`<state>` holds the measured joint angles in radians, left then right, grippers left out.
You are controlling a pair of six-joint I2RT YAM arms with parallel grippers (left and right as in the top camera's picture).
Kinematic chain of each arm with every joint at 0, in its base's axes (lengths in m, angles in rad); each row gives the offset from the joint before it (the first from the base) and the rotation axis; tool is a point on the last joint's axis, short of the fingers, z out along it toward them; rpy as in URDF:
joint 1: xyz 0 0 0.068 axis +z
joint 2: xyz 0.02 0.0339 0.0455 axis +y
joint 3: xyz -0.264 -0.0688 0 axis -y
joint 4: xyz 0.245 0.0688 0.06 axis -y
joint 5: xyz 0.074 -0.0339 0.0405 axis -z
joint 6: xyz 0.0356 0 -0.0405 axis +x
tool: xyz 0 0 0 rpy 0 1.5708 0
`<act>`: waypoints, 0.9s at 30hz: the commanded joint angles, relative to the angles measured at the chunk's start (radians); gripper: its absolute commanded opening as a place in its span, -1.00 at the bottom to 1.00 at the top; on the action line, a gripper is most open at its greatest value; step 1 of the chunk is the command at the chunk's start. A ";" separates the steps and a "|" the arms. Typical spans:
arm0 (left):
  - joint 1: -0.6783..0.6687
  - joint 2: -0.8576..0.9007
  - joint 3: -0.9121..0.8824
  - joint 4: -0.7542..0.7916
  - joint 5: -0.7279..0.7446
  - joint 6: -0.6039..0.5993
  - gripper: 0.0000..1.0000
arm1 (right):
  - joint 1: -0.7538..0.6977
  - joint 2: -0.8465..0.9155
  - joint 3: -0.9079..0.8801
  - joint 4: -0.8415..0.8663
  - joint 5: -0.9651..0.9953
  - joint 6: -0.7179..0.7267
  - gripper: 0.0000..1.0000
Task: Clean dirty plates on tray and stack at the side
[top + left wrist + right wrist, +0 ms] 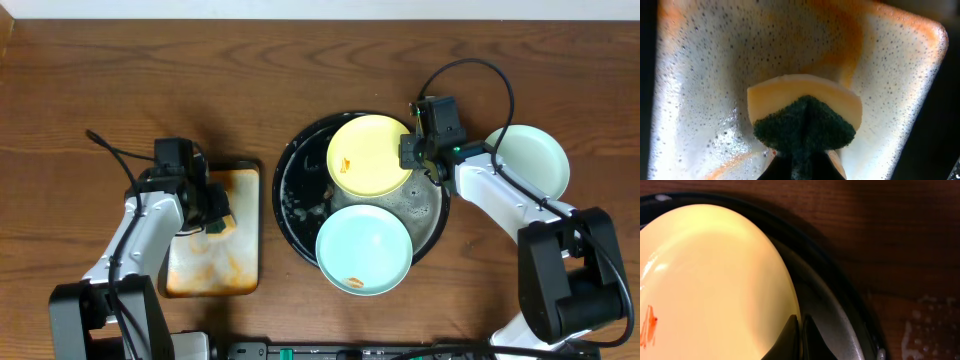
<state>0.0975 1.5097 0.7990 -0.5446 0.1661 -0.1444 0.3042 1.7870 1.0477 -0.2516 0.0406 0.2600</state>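
Note:
The large round black tray [293,160] holds the pale yellow plate [370,155] at its back and the light blue plate [363,248] at its front; both carry small orange smears. The whitish mint plate [531,160] lies on the bare wood to the right. My right gripper [416,155] is shut on the right rim of the yellow plate [715,280], one finger above and one below [800,325]. My left gripper [215,215] is shut on the dark green sponge [805,125] over the small rectangular tray [700,75].
The rectangular tray [212,265] is orange-stained and foamy, left of the black tray. The black tray's floor [830,305] is wet, with foam patches. Bare wood-grain tabletop [100,80] lies all around. A wet smear marks the wood [920,325] beside the black tray.

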 commanded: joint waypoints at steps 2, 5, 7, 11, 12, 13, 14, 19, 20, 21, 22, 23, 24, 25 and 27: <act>0.002 0.026 -0.021 0.008 -0.024 0.028 -0.86 | 0.013 0.033 0.003 -0.045 0.007 0.038 -0.98; 0.001 0.037 -0.026 0.008 -0.024 0.028 -0.85 | 0.023 0.033 0.003 -0.080 0.007 0.051 -0.60; 0.001 0.039 -0.026 0.008 -0.024 0.029 -0.85 | 0.024 0.032 0.003 -0.084 0.008 0.047 -0.10; 0.001 0.039 -0.026 0.002 -0.020 0.028 -0.85 | 0.015 0.032 0.005 -0.074 0.005 -0.037 -0.03; 0.001 0.038 -0.024 -0.005 -0.020 0.028 -0.85 | 0.010 0.031 0.006 -0.073 -0.004 -0.063 -0.04; 0.001 0.038 -0.024 -0.005 -0.021 0.028 -0.85 | 0.005 0.031 0.007 -0.073 -0.013 -0.089 -0.05; 0.001 0.038 -0.024 -0.003 -0.021 0.028 -0.85 | -0.003 0.026 0.007 -0.074 -0.028 -0.107 -0.04; 0.001 0.058 -0.053 0.094 -0.029 0.029 -0.85 | -0.034 0.007 0.009 -0.069 -0.102 -0.108 -0.07; 0.001 0.070 -0.062 0.120 -0.028 0.029 -0.85 | -0.041 0.003 0.009 -0.066 -0.119 -0.108 -0.08; 0.001 0.083 -0.066 0.138 -0.027 0.028 -0.85 | -0.048 -0.002 0.009 -0.063 -0.136 -0.108 -0.08; 0.001 0.100 -0.069 0.155 -0.027 0.029 -0.85 | -0.056 -0.008 0.009 -0.062 -0.156 -0.108 -0.08; 0.001 0.117 -0.069 0.168 -0.027 0.029 -0.85 | -0.061 -0.011 0.009 -0.063 -0.171 -0.108 -0.08; 0.001 0.137 -0.069 0.185 -0.027 0.029 -0.85 | -0.064 -0.015 0.009 -0.063 -0.185 -0.108 -0.08; 0.001 0.153 -0.068 0.192 -0.024 0.029 -0.85 | -0.067 -0.016 0.009 -0.064 -0.193 -0.109 -0.09; 0.002 0.158 -0.066 0.181 -0.017 0.028 -0.85 | -0.068 -0.016 0.009 -0.072 -0.203 -0.109 -0.10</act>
<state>0.0975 1.6051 0.7578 -0.3580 0.1551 -0.1295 0.2478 1.8008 1.0477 -0.3183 -0.1024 0.1699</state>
